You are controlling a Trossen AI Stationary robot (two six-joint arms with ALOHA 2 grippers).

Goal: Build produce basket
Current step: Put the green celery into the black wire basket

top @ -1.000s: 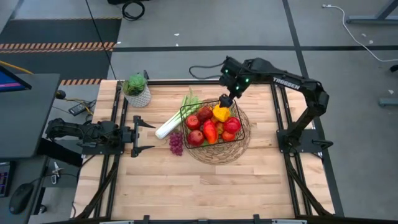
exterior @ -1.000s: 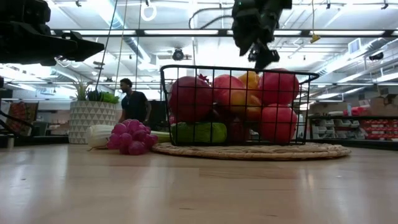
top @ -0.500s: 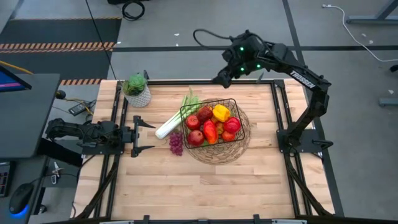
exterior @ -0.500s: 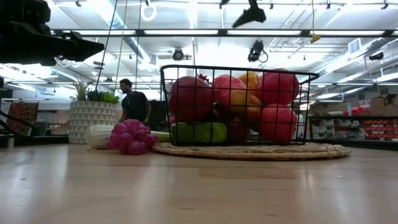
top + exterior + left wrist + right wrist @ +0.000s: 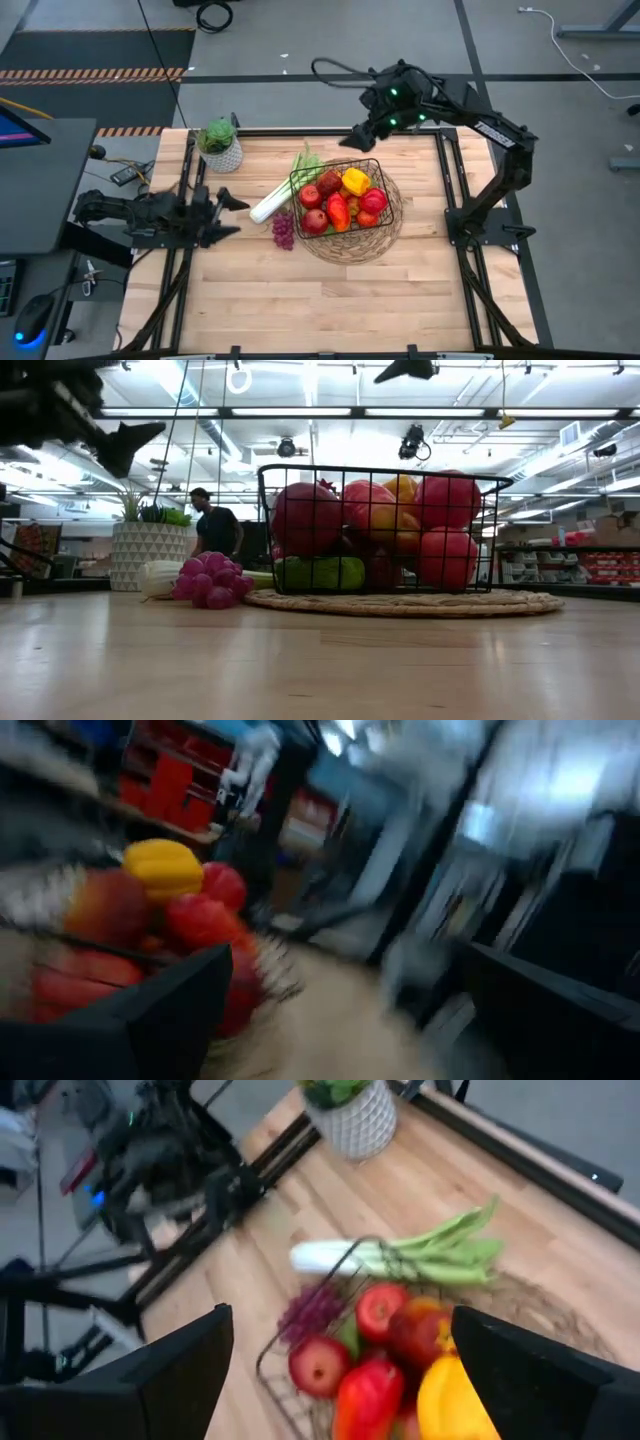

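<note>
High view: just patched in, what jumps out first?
The basket mid-table, heaped with red and yellow produce. A leek and grapes lie on the wood just left of it. The right tool hangs open above its far edge.

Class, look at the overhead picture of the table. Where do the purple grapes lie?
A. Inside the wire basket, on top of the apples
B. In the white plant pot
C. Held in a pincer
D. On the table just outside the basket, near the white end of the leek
D: the grapes lie on the wooden table beside the wire basket, just below the white end of the leek, with no pincer touching them.
</note>
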